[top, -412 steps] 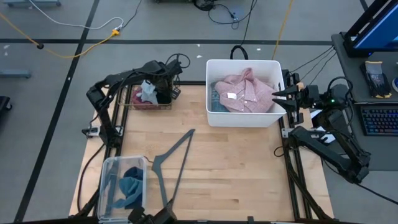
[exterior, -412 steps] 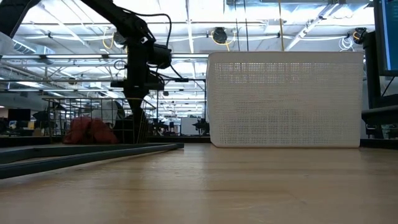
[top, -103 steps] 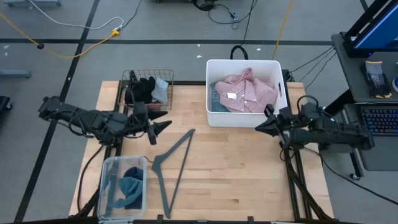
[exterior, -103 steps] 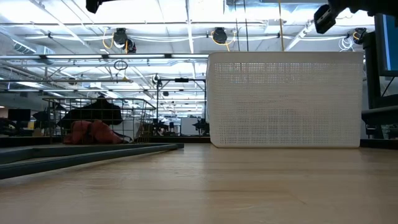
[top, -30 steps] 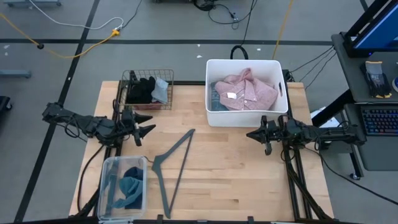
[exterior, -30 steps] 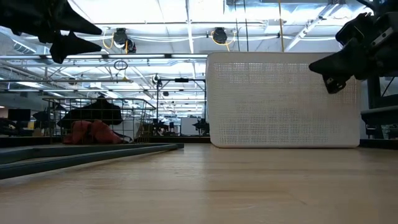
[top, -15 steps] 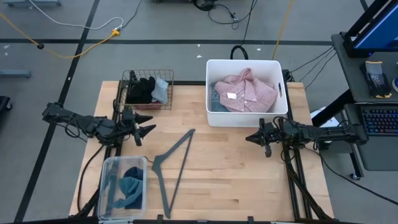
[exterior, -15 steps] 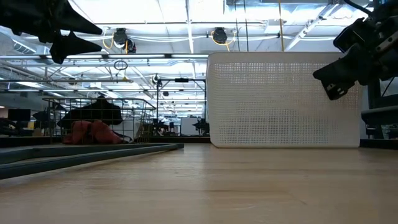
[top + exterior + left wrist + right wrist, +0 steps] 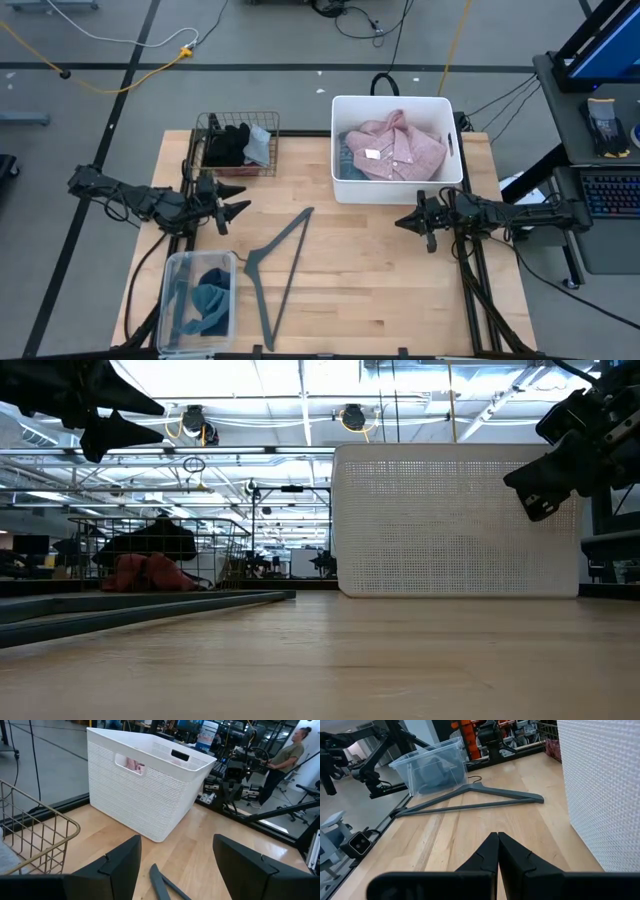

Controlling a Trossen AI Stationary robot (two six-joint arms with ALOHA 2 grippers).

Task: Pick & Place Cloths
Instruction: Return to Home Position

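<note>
High view, and both arms reach in over the worktop (image 9: 380, 300), one from each side. The left claw (image 9: 243, 203) sits above the left edge, just beside the gold wire basket (image 9: 205, 122), on the side toward the clear box (image 9: 170, 290), and it points in at the middle. Left wrist view shows its two fingers spread wide, with nothing between them. The right claw (image 9: 402, 222) hovers just off the white bin (image 9: 340, 192), near the bin's right corner, also aimed at the middle. Right wrist view has those fingers pressed tight together, pinching nothing at all.

Now the cloths. The pink checked shirt (image 9: 400, 150) lies on top inside the white bin, with a blue piece (image 9: 345, 160) peeking out beneath it on the left. In the basket, a black piece (image 9: 225, 145) and a pale grey-blue piece (image 9: 258, 145) sit side by side, and the low view picks out a maroon piece (image 9: 145, 572) under the black one. The clear box holds a teal piece (image 9: 210, 300). The grey hanger (image 9: 285, 260) lies flat on the worktop between the two claws, well apart from both.
</note>
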